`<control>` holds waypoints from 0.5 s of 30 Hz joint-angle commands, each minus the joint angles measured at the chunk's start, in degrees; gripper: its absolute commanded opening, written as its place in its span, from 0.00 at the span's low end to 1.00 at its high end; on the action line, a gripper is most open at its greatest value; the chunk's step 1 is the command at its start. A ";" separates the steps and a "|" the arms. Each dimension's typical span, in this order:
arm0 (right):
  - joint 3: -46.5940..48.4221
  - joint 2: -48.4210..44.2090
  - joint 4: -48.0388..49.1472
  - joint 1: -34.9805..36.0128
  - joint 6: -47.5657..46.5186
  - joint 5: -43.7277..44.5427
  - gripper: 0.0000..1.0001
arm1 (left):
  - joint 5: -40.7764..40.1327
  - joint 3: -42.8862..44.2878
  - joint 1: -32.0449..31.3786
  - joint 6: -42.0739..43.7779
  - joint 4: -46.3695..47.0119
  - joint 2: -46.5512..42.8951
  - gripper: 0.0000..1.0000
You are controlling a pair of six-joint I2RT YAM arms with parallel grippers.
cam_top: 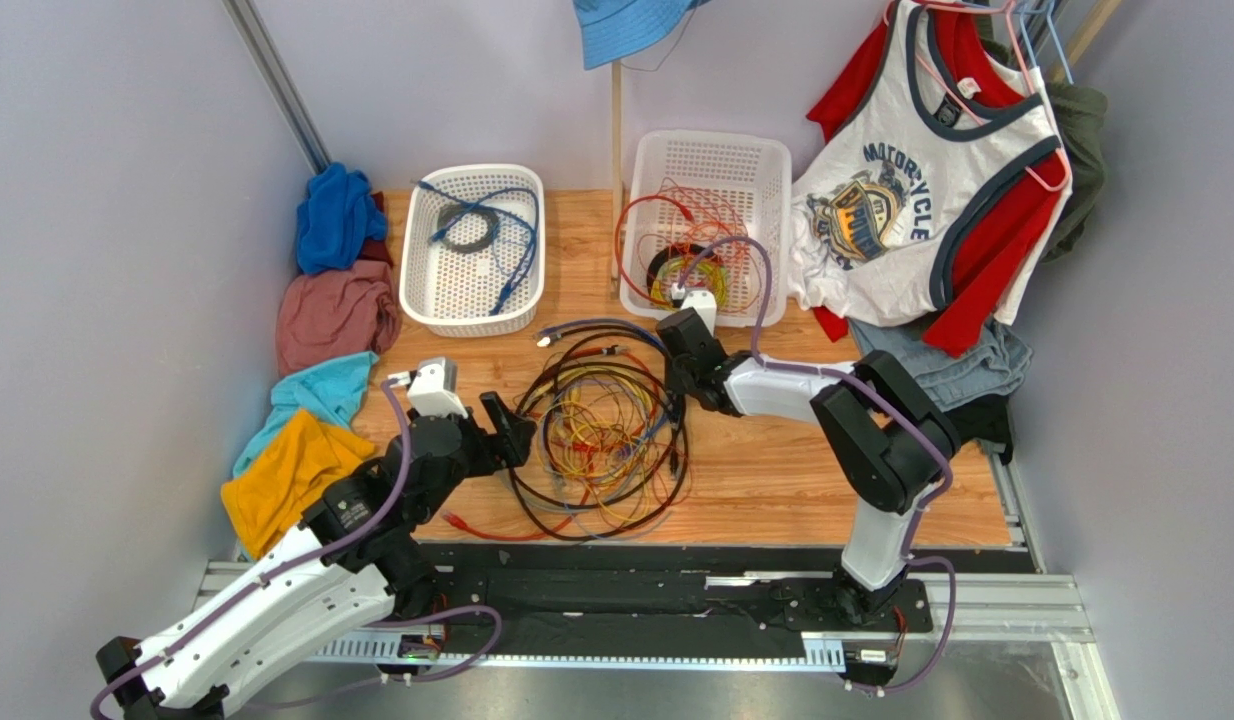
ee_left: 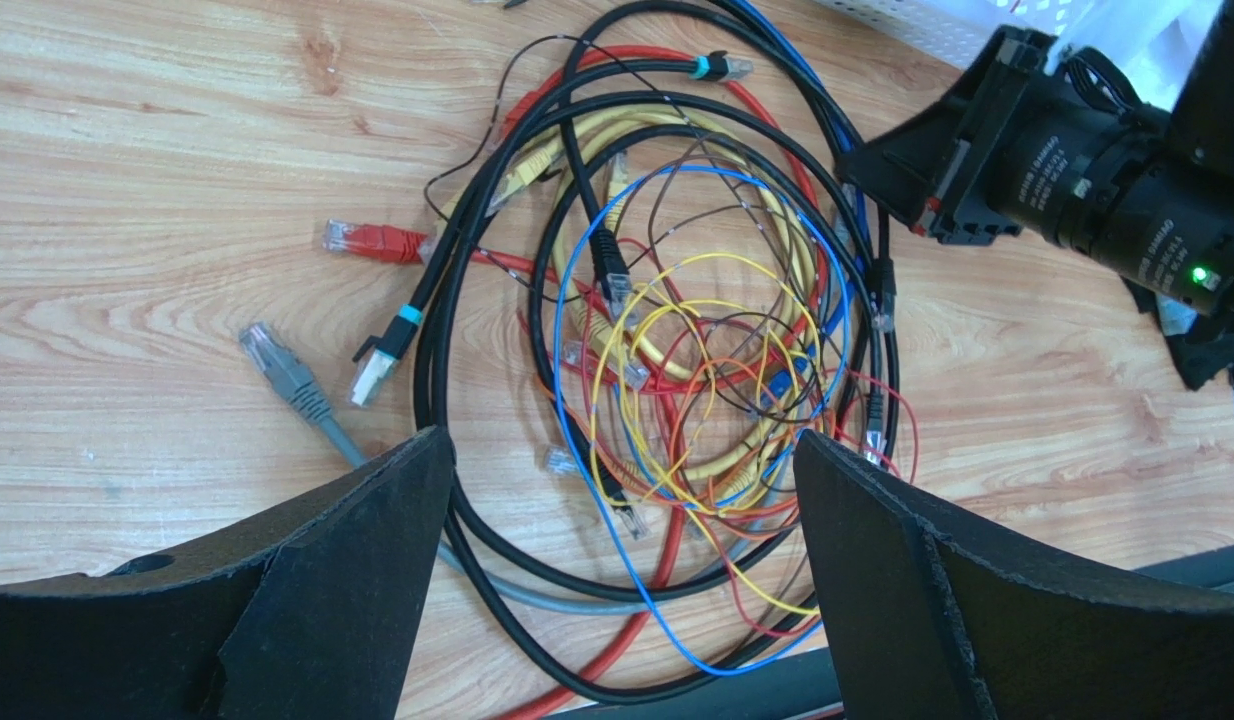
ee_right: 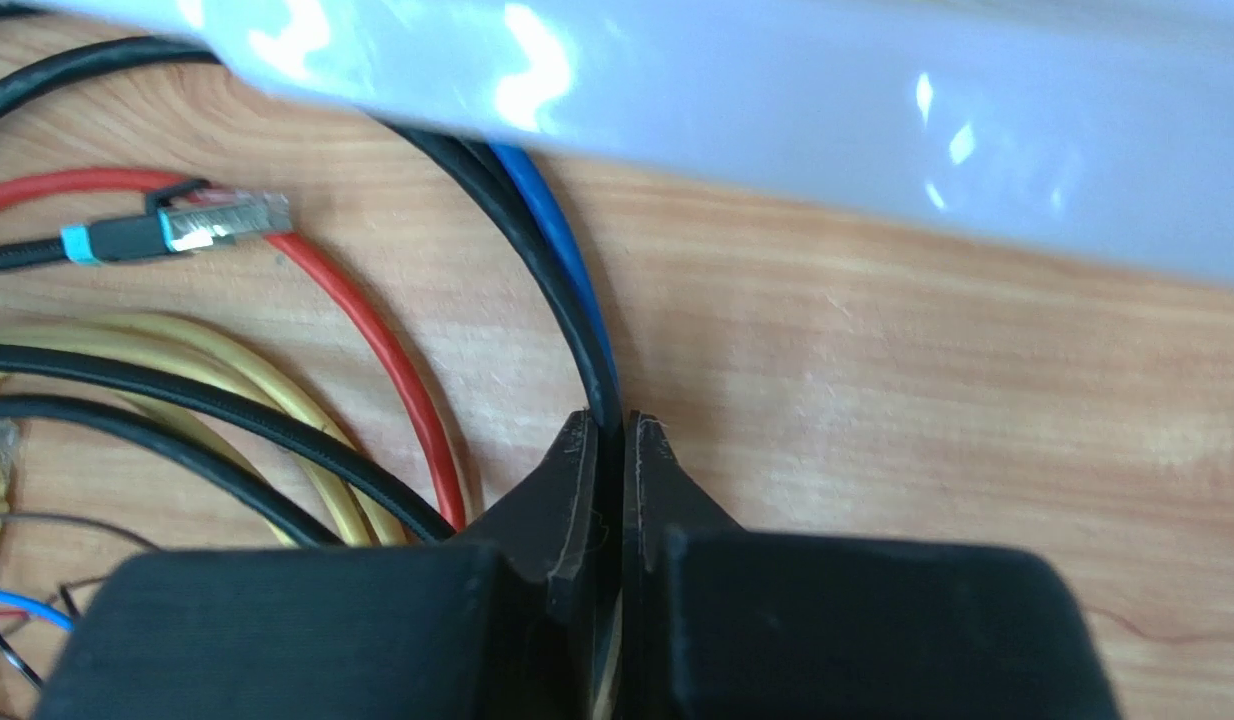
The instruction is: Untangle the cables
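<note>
The cables [cam_top: 601,428] lie in a tangled pile of black, red, yellow, blue and orange loops on the wooden table. My left gripper [cam_top: 511,435] is at the pile's left edge, and in its wrist view it stands open [ee_left: 623,450] over the cables [ee_left: 683,345] with nothing between the fingers. My right gripper [cam_top: 673,342] is at the pile's far right edge, also seen from the left wrist [ee_left: 856,158]. In its own view it is shut [ee_right: 611,428] on a black cable [ee_right: 556,293] and the blue cable [ee_right: 556,225] beside it, low on the table.
A white basket [cam_top: 428,285] with a blue cable and a dark coil stands at the back left. Another white basket [cam_top: 758,165] with red wires and a yellow-green coil stands behind the right gripper, its wall [ee_right: 728,120] close above. Clothes [cam_top: 330,323] lie along the left edge, and a tank top [cam_top: 924,180] hangs at the right.
</note>
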 commanded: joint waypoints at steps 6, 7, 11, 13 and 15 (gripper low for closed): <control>-9.86 -33.08 1.32 10.62 -5.55 6.06 0.00 | 0.06 -0.23 0.16 -0.89 0.80 -1.25 0.92; -9.69 -35.40 1.32 11.96 -7.57 6.50 0.00 | -0.12 -0.14 0.25 -0.81 0.80 -1.25 0.92; -5.40 -42.80 -0.17 16.88 -10.57 5.19 0.00 | -0.64 0.12 0.25 -0.80 0.97 -1.51 0.92; -3.89 -43.95 -2.36 17.94 -11.10 3.62 0.00 | -1.17 0.56 0.25 -0.54 0.97 -1.60 0.92; -2.66 -43.86 -4.47 19.52 -11.10 2.38 0.00 | -1.79 1.61 0.25 -0.37 0.01 -2.12 0.92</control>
